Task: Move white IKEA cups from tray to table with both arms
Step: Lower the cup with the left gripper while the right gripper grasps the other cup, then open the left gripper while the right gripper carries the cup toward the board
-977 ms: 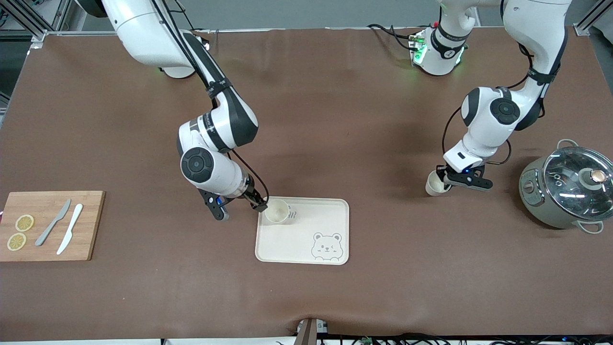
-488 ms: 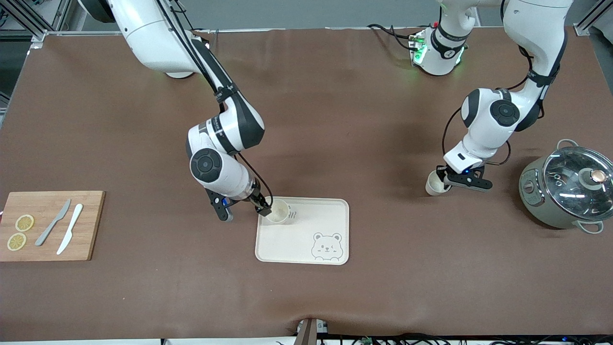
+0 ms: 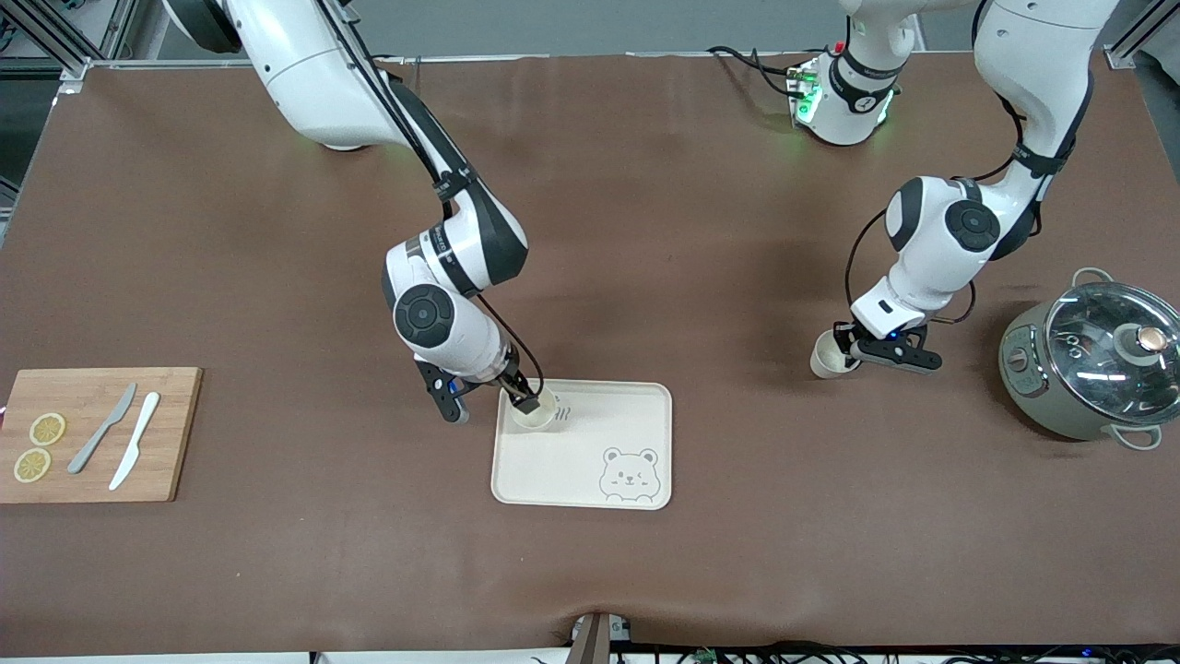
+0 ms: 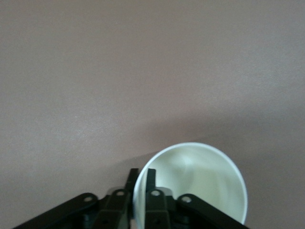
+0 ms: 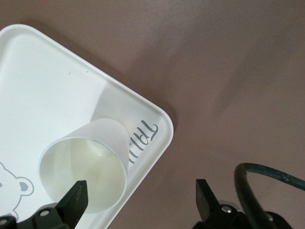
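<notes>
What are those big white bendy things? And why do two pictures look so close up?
They are robot arms, the right arm and the left arm, each ending in two black fingers. The big picture looks down from a camera high across the table. The close-up pictures come from small cameras on the arms' wrists. On the table lie a bear tray, a wooden board with lemon slices and two knives at the right arm's end, and a glass-lidded pot at the left arm's end. The right gripper hangs with its fingers open, close beside the first cup, which stands on the tray. The left gripper is letting go of the second cup's rim.
</notes>
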